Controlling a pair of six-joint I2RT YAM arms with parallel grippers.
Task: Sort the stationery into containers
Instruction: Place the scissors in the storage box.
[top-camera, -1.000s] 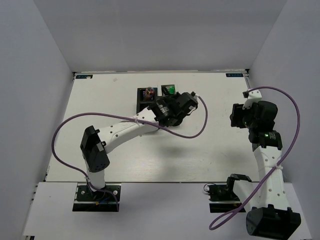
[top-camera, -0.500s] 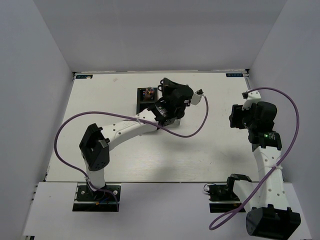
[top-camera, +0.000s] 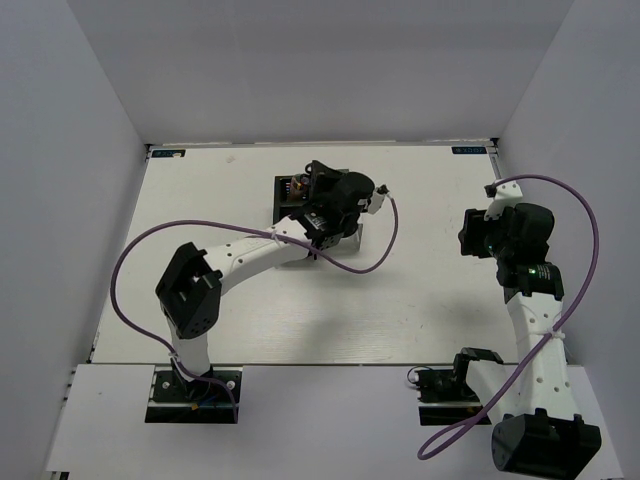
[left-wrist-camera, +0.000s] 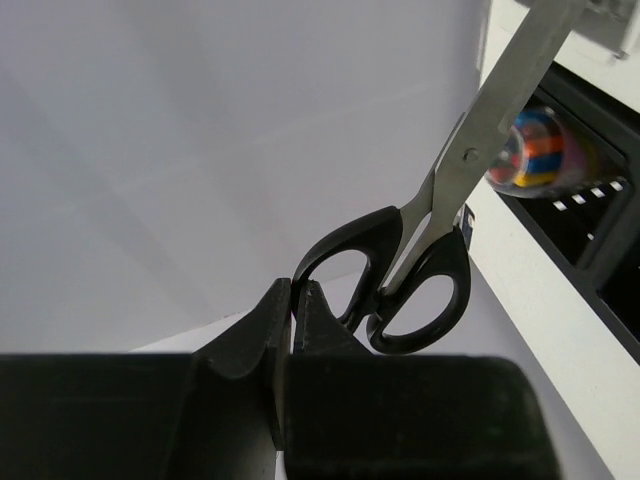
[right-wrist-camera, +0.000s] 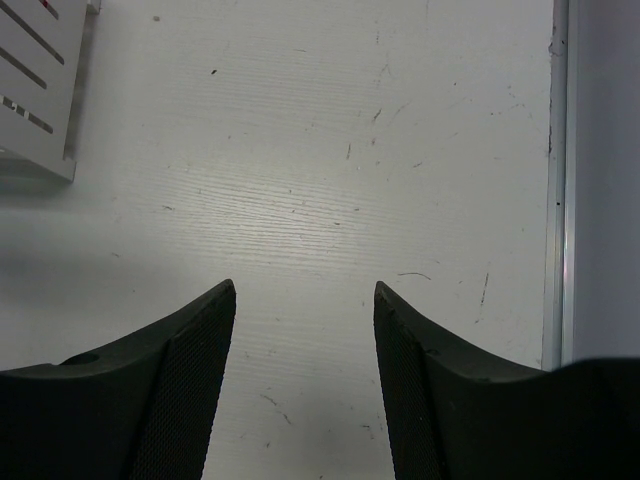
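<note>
My left gripper (left-wrist-camera: 292, 296) is shut on one black handle loop of the scissors (left-wrist-camera: 466, 152). They hang above the black mesh organiser (left-wrist-camera: 600, 235), blades pointing up and to the right. A colourful striped item (left-wrist-camera: 535, 150) lies in one of its compartments. In the top view the left gripper (top-camera: 330, 188) hovers over the black organiser (top-camera: 288, 190) at the table's back middle. The white organiser (right-wrist-camera: 35, 90) shows as a corner in the right wrist view. My right gripper (right-wrist-camera: 305, 290) is open and empty above bare table, at the right side in the top view (top-camera: 472, 235).
The table's right edge rail (right-wrist-camera: 558, 180) runs close beside my right gripper. The left arm's purple cable (top-camera: 385, 240) loops over the table middle. White walls enclose the table on three sides.
My left wrist has moved back, staying over the organisers, carrying the scissors. The right arm has not moved.
</note>
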